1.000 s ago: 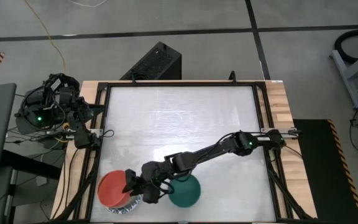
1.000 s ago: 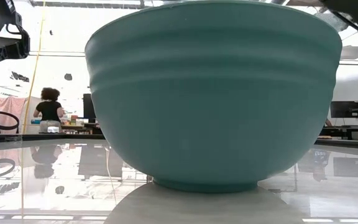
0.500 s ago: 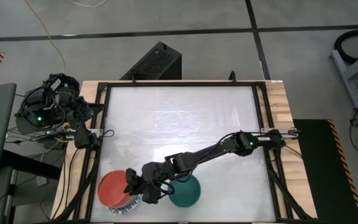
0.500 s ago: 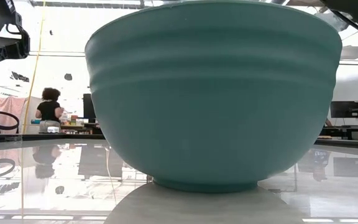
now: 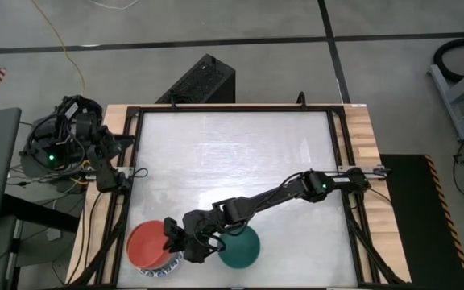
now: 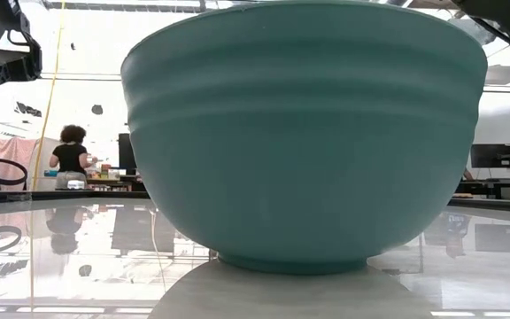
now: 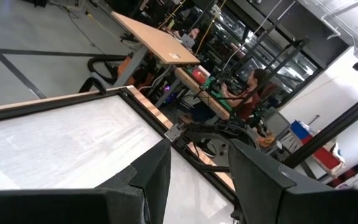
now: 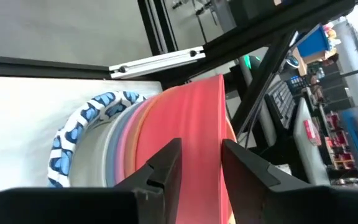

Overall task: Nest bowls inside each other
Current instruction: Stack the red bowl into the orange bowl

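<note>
From the high view, the right gripper (image 5: 185, 246) had narrowed over the last second, its arm stretched toward the lower left of the frame and barely shifted. It sat at the right edge of the round red bowl (image 5: 147, 244), topmost of a nested stack. A blue-patterned white bowl (image 5: 172, 261) peeped out beneath. The plain dark green bowl (image 5: 240, 247) stood just right of the gripper, apart from the stack. The left gripper (image 5: 109, 153) waited folded at the table's upper-left corner.

In the low view, the green bowl filled the frame, standing alone on the glossy table (image 6: 60, 266); a person stood far back at left.

In the left wrist view, the fingers stood apart, gripping nothing.

In the right wrist view, the two dark fingers (image 8: 166, 165) straddled the red rim, closing on it though a sliver of gap showed. It looked like a grasp forming, perhaps to carry the stack to the green bowl.
</note>
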Robot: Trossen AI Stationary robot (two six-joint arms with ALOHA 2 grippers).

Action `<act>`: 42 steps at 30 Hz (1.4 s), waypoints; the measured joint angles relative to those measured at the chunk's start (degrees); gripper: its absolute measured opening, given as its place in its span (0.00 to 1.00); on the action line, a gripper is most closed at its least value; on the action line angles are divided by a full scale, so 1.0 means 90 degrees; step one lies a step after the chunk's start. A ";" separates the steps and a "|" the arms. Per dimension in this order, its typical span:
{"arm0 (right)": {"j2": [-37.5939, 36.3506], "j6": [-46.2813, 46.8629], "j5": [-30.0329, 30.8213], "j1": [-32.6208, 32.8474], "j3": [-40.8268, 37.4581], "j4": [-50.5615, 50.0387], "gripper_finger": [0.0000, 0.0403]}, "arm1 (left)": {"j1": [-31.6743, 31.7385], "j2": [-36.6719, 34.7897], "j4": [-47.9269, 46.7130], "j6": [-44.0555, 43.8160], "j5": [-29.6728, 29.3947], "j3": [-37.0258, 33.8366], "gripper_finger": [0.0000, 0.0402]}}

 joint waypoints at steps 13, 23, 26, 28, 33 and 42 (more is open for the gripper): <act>0.0255 0.0091 0.0023 -0.0012 0.0000 0.0160 0.33 | 0.0000 0.0239 0.0025 -0.0176 0.0000 0.0000 0.37; 0.0253 0.0095 0.0025 -0.0015 0.0000 0.0190 0.33 | 0.0000 0.0518 0.0023 -0.0323 0.0000 0.0000 0.37; 0.0308 0.0097 0.0028 -0.0039 0.0000 0.0190 0.33 | 0.0000 0.0627 0.0023 -0.0352 0.0000 0.0000 0.37; 0.0322 0.0142 0.0024 -0.0039 0.0000 0.0152 0.33 | 0.0000 0.0684 0.0025 -0.0361 0.0002 0.0000 0.37; 0.0323 0.0143 0.0039 -0.0039 0.0000 0.0163 0.33 | 0.0000 0.0773 0.0028 -0.0410 0.0002 0.0000 0.37; 0.0146 0.0167 0.0250 0.0022 0.0031 0.0040 0.33 | 0.0000 0.0770 0.0028 -0.0680 0.0002 0.0000 0.37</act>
